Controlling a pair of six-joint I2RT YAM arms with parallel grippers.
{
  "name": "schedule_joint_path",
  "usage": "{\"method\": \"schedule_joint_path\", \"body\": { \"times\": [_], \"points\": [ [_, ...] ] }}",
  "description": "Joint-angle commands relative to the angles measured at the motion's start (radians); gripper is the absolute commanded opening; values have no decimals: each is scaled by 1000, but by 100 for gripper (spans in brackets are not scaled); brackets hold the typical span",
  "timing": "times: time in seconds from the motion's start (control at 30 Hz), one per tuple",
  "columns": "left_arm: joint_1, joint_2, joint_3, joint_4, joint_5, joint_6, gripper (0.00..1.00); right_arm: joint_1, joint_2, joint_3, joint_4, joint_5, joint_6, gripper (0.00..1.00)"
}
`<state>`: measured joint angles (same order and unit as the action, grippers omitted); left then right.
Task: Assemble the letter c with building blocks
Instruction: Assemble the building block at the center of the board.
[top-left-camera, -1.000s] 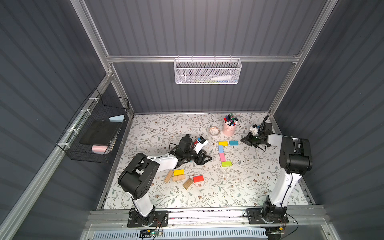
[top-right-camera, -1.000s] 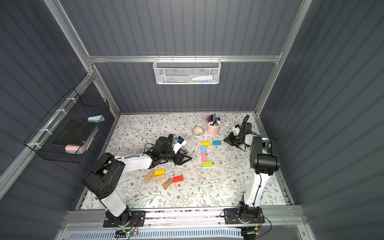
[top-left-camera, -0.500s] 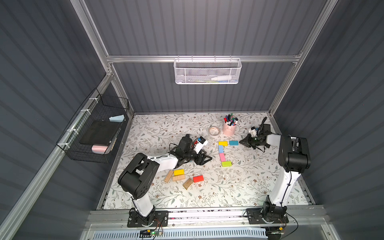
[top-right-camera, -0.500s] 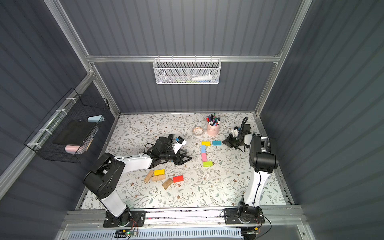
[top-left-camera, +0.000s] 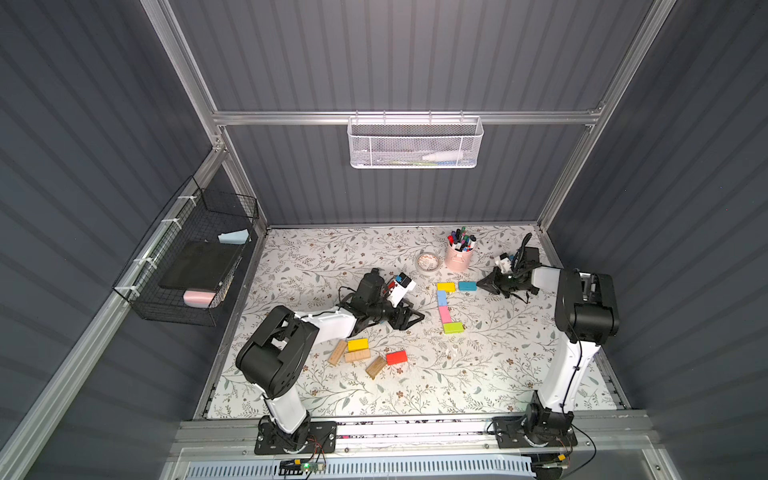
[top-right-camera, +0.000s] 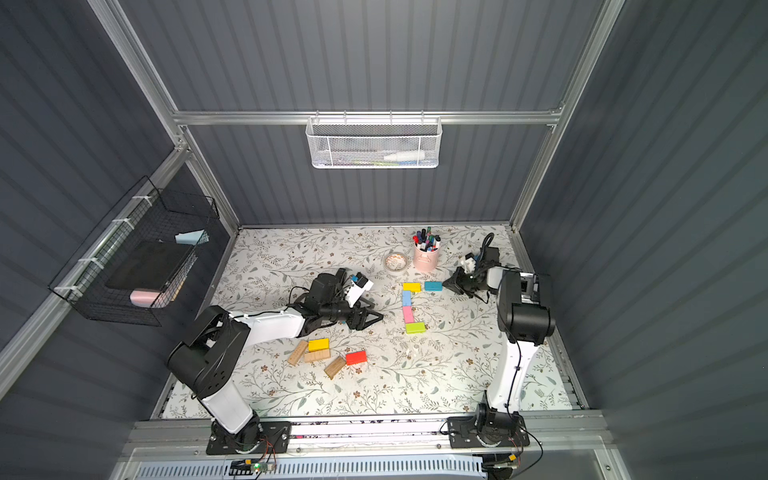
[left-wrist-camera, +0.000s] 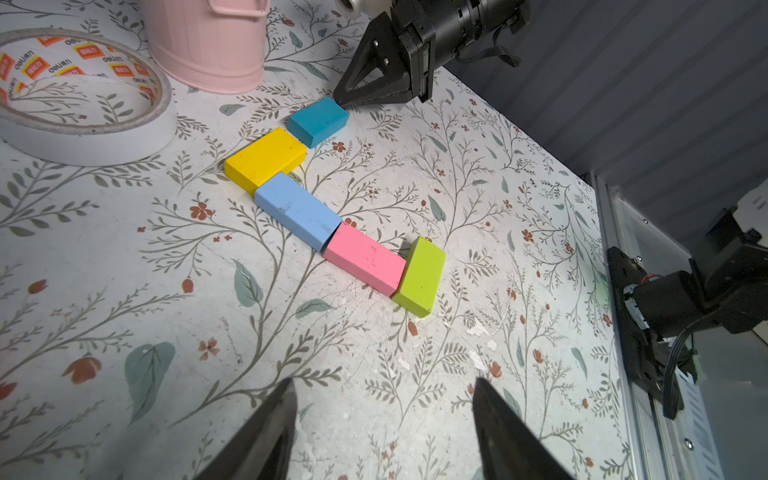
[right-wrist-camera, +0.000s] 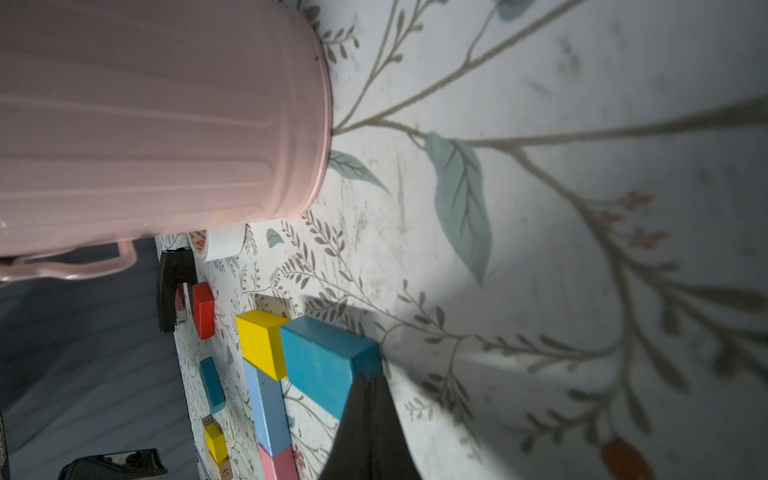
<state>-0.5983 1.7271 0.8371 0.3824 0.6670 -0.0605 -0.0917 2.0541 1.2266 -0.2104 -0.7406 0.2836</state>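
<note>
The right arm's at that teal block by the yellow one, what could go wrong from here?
The right gripper, fingers shut, meets the teal wooden block near one corner, so a push could spin it; it sits skewed. A harder push might knock the yellow wooden block out of line with the light blue wooden block beside it.

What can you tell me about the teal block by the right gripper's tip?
The teal block is a small flat rectangular brick, painted solid teal with faint scuffs. It lies flat on the floral table, beside the yellow block, corners touching or nearly so. The shut right gripper has its tip against the opposite end.
</note>
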Motion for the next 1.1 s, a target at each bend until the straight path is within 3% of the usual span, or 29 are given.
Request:
{"method": "schedule_joint_path", "body": {
  "times": [0.0,1.07],
  "points": [
    [2,15,28,-23,14,18,65,7,28,20,-23,-28,-23,0],
    [2,14,31,-27,18,19,65,28,53,48,-20,-31,-14,0]
  ]
}}
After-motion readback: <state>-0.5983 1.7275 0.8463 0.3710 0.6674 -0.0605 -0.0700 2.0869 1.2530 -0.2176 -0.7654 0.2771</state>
